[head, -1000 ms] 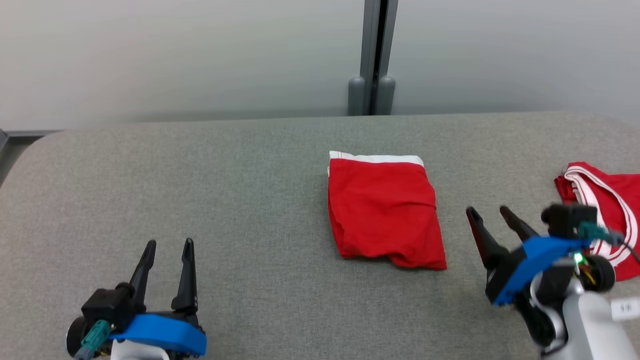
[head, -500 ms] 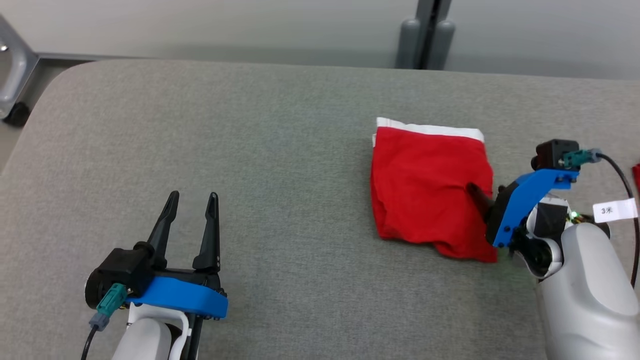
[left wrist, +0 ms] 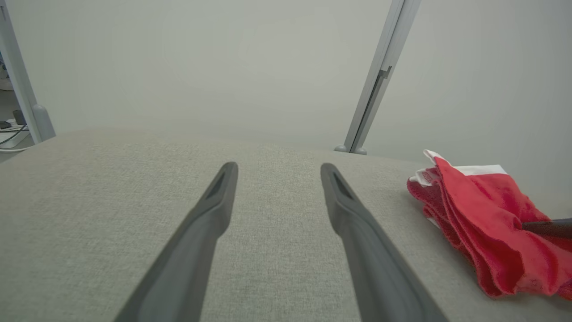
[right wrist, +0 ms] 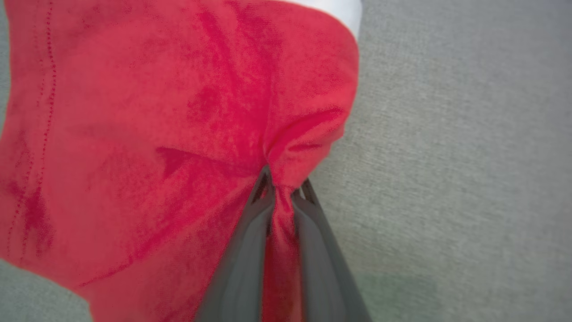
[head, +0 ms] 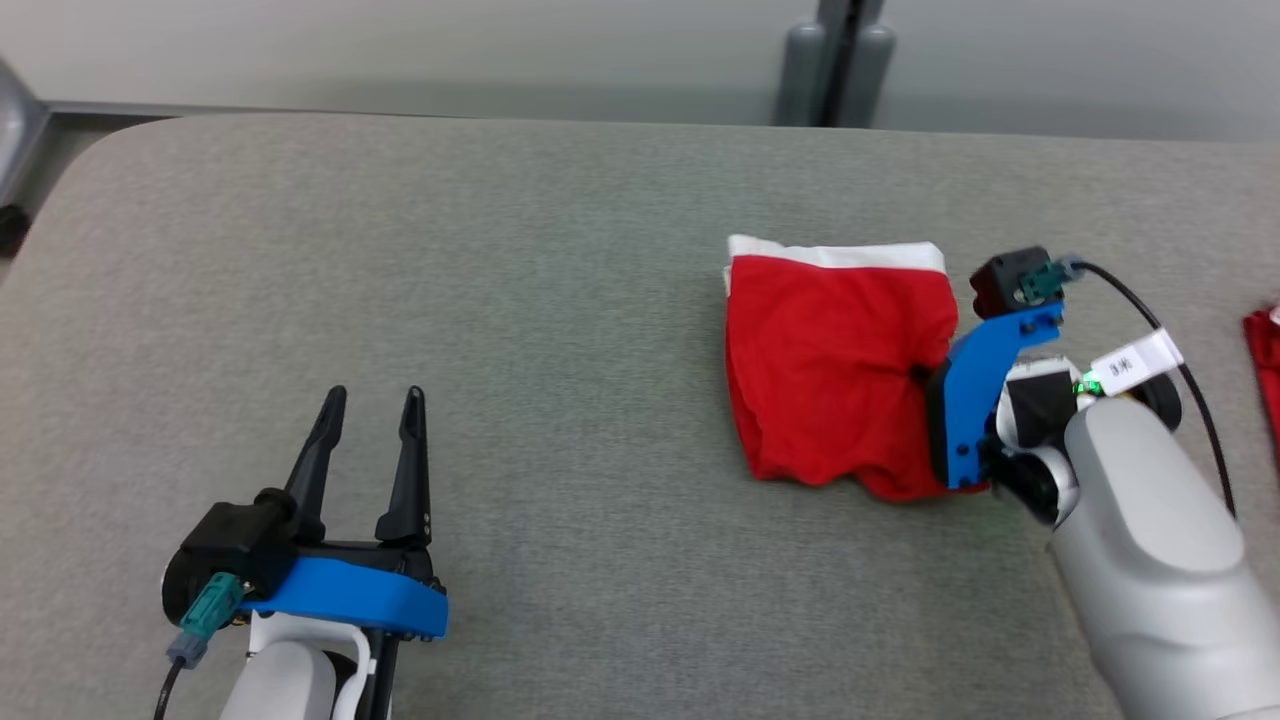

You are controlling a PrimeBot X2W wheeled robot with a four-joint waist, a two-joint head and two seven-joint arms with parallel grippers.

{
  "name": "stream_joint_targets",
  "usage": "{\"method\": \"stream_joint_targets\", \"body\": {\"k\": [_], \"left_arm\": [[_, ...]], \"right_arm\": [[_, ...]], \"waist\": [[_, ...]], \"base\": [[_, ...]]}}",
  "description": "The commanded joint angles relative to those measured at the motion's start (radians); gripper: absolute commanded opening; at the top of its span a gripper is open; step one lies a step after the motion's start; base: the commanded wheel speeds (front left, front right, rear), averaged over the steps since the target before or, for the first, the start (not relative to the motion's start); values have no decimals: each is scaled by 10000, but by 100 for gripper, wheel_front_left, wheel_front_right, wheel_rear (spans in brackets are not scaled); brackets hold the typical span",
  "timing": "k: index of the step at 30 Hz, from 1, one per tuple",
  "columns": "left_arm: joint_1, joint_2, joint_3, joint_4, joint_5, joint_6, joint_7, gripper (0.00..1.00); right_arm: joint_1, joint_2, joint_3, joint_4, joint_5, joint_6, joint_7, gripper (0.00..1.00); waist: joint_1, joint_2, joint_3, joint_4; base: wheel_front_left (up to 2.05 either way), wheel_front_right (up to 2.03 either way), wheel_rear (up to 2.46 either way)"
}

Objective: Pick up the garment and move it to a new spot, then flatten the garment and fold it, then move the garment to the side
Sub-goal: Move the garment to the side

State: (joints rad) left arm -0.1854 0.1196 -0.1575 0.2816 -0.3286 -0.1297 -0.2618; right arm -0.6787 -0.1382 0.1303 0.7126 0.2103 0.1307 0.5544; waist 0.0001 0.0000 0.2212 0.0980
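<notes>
The jaws of the right gripper [right wrist: 283, 188] are pressed together on a pinch of cloth at the right edge of the folded red garment with a white band [right wrist: 156, 112]. A narrow strip of red cloth runs down between the two dark fingers [right wrist: 243, 264]. Around the pinch the cloth gathers into wrinkles that point to the fingertips. In the head view the fingertips are hidden in the cloth. The rest of the garment lies on the grey fabric-covered desk [head: 500, 300], on the robot's right side, with the white band at its far edge.

Behind the jaws there is a blue bracket [head: 975, 400] and a small black camera with a teal plug [head: 1020, 278]. A white paper label [head: 1132, 364] hangs on the black cable there. It carries the dark writing "3米", small and tilted. No brand name is readable on the garment.

The jaws of the left gripper [head: 372, 395] stand apart, with nothing between them. This gripper is over the bare desk at the near left, well apart from the garment.

Another red cloth [head: 1265, 360] is cut off by the right edge of the head view. A grey post [head: 835, 60] stands behind the desk, against a pale wall.
</notes>
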Motion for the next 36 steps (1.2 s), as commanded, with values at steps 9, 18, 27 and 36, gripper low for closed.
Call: {"method": "stream_joint_targets", "body": {"k": [9, 18, 27, 36], "left_arm": [[-24, 11, 218, -341, 85, -11, -42, 100], [-580, 296, 5, -502, 157, -11, -42, 100], [-1205, 746, -186, -696, 220, -11, -43, 100], [-1630, 1458, -352, -955, 309, -11, -31, 100]], "right_arm": [[-1209, -2601, 3113, -2288, 1869, -1, 1486, 0], [-2331, -4340, 4340, -2594, 2842, 1, 1144, 0], [-2947, -4946, 4206, -1483, 2863, -2, -493, 0], [-3257, -5036, 3325, 354, 2158, -4, -2263, 0]], "waist": [[-1, 0, -5, -1723], [-1, 0, 874, -3345], [-1, 0, 1929, -3832], [-1, 0, 2785, -3837]], "base": [[0, 0, 0], [0, 0, 0], [0, 0, 0], [0, 0, 0]]}}
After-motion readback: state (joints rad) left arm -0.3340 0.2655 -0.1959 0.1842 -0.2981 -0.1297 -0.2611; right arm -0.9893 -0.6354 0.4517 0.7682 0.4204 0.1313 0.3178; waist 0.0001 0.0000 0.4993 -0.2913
